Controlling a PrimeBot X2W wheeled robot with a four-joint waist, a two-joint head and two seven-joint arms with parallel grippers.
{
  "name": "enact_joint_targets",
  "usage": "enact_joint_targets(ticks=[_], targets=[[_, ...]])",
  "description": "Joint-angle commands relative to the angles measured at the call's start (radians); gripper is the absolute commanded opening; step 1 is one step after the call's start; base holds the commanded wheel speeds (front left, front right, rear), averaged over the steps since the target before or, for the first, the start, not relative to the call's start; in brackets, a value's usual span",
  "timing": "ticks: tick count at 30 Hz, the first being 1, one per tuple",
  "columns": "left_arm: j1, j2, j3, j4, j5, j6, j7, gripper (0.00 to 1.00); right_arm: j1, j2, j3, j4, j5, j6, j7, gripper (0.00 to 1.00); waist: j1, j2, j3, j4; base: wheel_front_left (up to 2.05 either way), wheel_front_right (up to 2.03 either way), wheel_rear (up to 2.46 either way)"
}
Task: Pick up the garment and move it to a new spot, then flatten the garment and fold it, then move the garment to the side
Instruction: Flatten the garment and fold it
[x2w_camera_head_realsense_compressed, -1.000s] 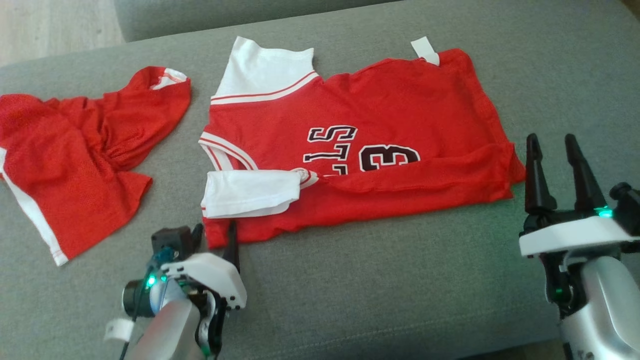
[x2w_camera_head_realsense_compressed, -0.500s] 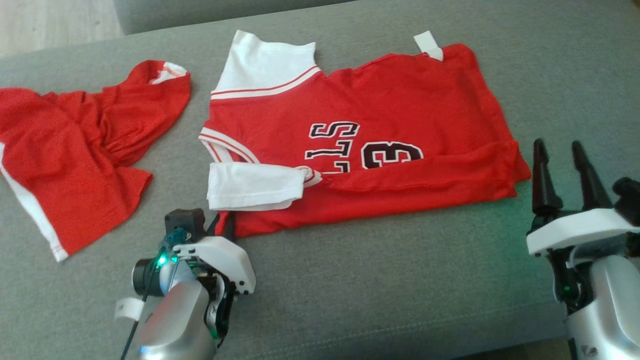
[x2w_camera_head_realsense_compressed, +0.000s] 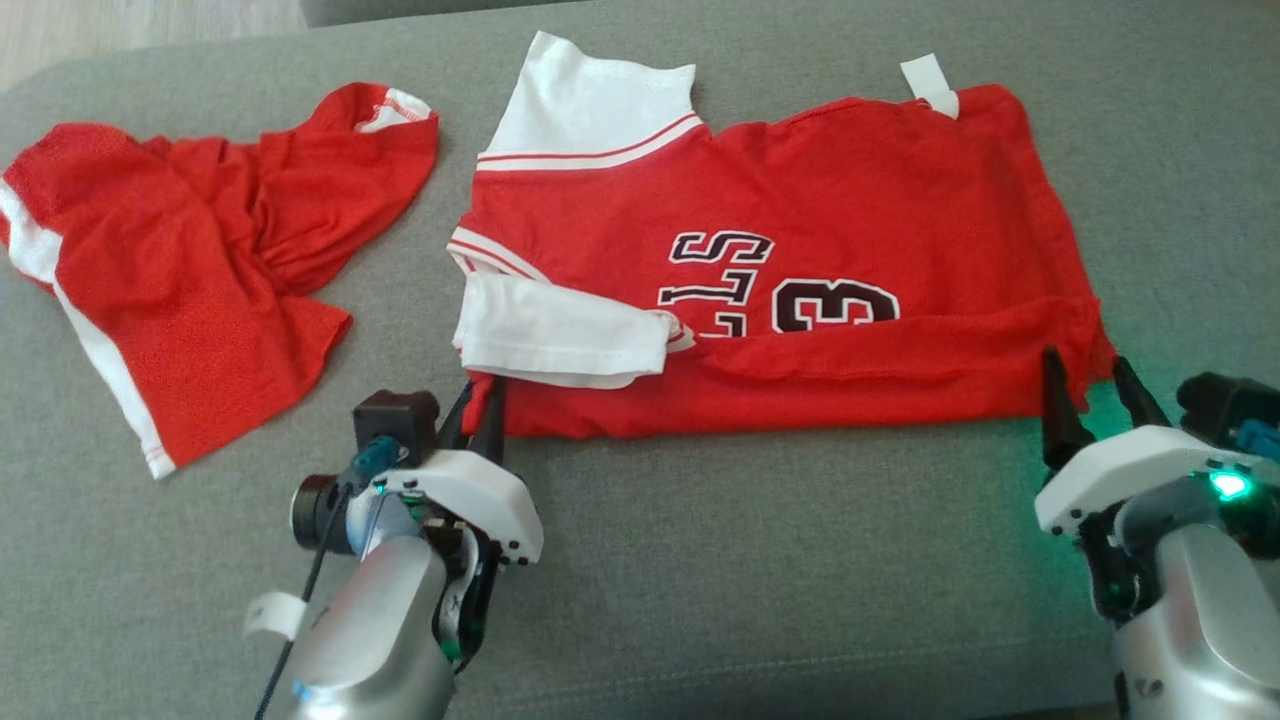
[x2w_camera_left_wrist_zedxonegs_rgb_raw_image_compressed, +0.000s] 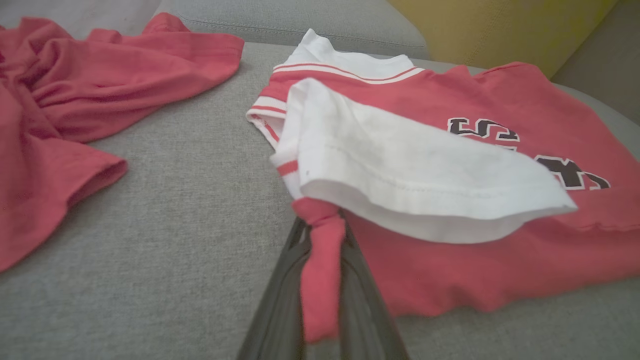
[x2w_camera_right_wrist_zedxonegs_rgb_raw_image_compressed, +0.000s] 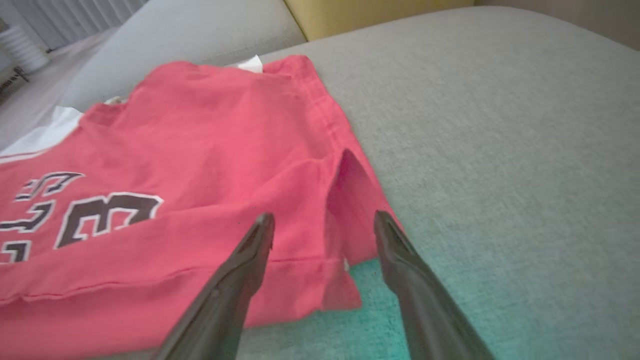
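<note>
Nearest, at 7 o'clock: left pincer (x2w_camera_head_realsense_compressed: 478, 405), wide a second ago, now squeezed tight on the near-left corner of the red shirt (x2w_camera_head_realsense_compressed: 800, 230). In the left wrist view, a twist of red cloth pinched between its fingers (x2w_camera_left_wrist_zedxonegs_rgb_raw_image_compressed: 362, 300).

At 4 o'clock: right pincer (x2w_camera_head_realsense_compressed: 1088, 375), lowered since then, jaws wide, straddling the shirt's near-right corner and not yet closed. Touching the cloth or just above it: cannot tell.

Likely meaning: one corner secured, the second about to be taken, near edge ready to be lifted for the next fold.

Beyond, from 11 to 2 o'clock: shirt spread flat on the grey sofa cushion (x2w_camera_head_realsense_compressed: 750, 560), near edge already turned up over the print, white sleeve (x2w_camera_head_realsense_compressed: 560, 340) laid on top.

Farther, at 10 o'clock, well apart: crumpled red shorts (x2w_camera_head_realsense_compressed: 200, 260), cut off by the frame's left edge.

Hard to make out: number of layers in the left grip; lettering half buried under the fold; left fingertips lost behind the hem in the head view.
</note>
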Motion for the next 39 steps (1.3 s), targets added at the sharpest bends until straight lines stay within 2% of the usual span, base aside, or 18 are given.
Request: enact_joint_targets(ticks=[1, 12, 20, 21, 22, 23, 24, 29, 39], targets=[[-0.015, 0.017, 0.016, -0.041, 0.002, 0.006, -0.012, 0.0, -0.047, 0.004, -0.001, -0.004, -0.025, -0.001, 0.004, 1.0, 0.0, 0.0, 0.007, 0.007, 0.0, 0.0, 0.0], [-0.017, 0.018, -0.013, -0.091, 0.004, 0.012, -0.013, 0.0, -0.148, 0.03, -0.184, 0.164, -0.204, -0.001, 0.002, 1.0, 0.0, 0.0, 0.033, 0.029, 0.0, 0.0, 0.0], [-0.018, 0.025, -0.018, -0.104, -0.001, 0.018, -0.011, 0.0, -0.189, 0.045, -0.199, 0.243, -0.218, -0.001, 0.02, 1.0, 0.0, 0.0, 0.039, 0.032, 0.0, 0.0, 0.0], [-0.018, 0.026, -0.018, -0.104, -0.002, 0.019, -0.011, 0.0, -0.193, 0.046, -0.184, 0.254, -0.208, -0.001, 0.026, 0.65, 0.0, 0.0, 0.039, 0.031, 0.0, 0.0, 0.0], [-0.018, 0.026, -0.018, -0.104, -0.002, 0.019, -0.011, 0.0, -0.193, 0.046, -0.184, 0.254, -0.208, -0.001, 0.026, 0.65, 0.0, 0.0, 0.039, 0.031, 0.0, 0.0, 0.0], [-0.018, 0.027, -0.018, -0.104, -0.003, 0.02, -0.011, 0.0, -0.196, 0.048, -0.168, 0.263, -0.195, -0.001, 0.034, 0.15, 0.0, 0.0, 0.039, 0.03, 0.0, 0.0, 0.0], [-0.017, 0.028, -0.018, -0.104, -0.004, 0.021, -0.01, 0.0, -0.198, 0.049, -0.15, 0.27, -0.182, -0.001, 0.04, 0.0, 0.0, 0.0, 0.039, 0.028, 0.0, 0.0, 0.0], [-0.017, 0.037, -0.012, -0.099, -0.009, 0.028, -0.011, 0.0, -0.2, 0.043, -0.082, 0.276, -0.113, -0.001, 0.051, 0.0, 0.0, 0.0, 0.03, 0.022, 0.0, 0.0, 0.0], [0.024, 0.053, -0.007, -0.087, -0.027, 0.03, -0.011, 0.0, -0.152, -0.041, 0.034, 0.226, 0.007, -0.001, 0.114, 0.0, 0.0, 0.0, -0.066, 0.017, 0.0, 0.0, 0.0]])
